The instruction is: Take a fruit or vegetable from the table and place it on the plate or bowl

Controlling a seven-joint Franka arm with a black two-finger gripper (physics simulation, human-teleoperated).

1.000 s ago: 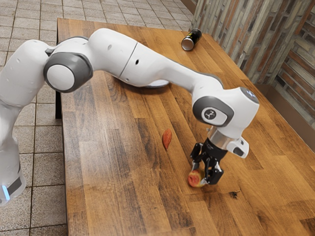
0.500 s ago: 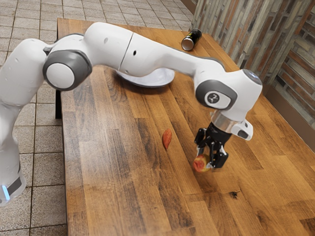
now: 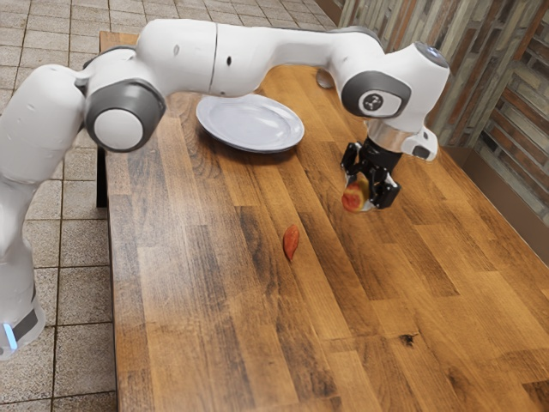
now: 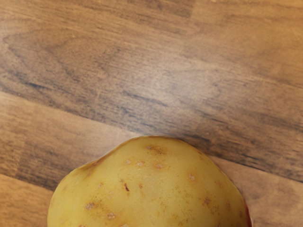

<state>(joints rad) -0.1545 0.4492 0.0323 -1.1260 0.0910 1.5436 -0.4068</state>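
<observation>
Now the black two-finger jaws grip a yellow, red-blushed round fruit (image 3: 352, 196) from two sides, over the brown wooden plank bench (image 3: 214, 283).
Up close in the wrist view, the fruit's (image 4: 149, 187) skin is yellow with small brown specks and a red edge, and bare wood grain lies beyond it. Nearer and to the exterior view's left, a small reddish-orange tapered vegetable (image 3: 292, 242) lies flat on the bench, well apart from the fruit. Farther off and to the left, a round pale grey-white plate (image 3: 250, 123) rests on the bench, and the white jointed arm (image 3: 257, 56) reaches across the far part toward the right.
</observation>
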